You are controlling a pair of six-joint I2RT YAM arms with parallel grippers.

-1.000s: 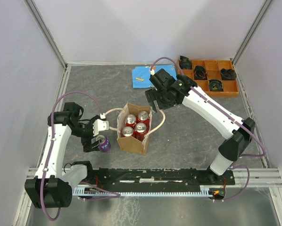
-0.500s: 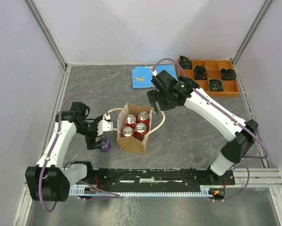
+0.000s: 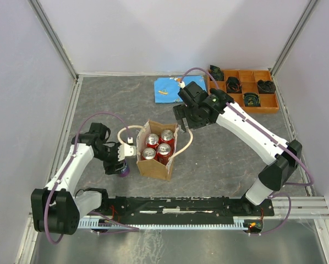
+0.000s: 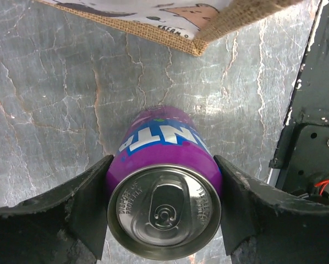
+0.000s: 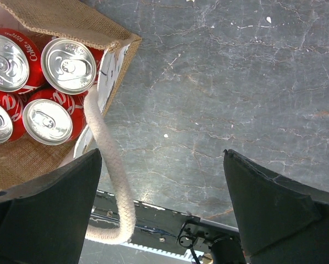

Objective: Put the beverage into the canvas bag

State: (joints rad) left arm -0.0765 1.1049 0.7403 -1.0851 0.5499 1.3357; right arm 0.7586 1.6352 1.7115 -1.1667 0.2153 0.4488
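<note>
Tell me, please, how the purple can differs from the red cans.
The purple can is single and stands on the table outside the canvas bag; the four red cans sit packed inside it. The left end effector grips the purple can; no end effector holds the red cans. All stand upright, silver tops unopened.

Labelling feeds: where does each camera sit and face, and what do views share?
Top external: high behind the robot, looking down on the table; both arms show.
Left wrist: on left arm, facing down at the purple can clamped in its jaws.
Right wrist: on right arm, facing down into the canvas bag; open jaws show.
Shared: all show the bag.
</note>
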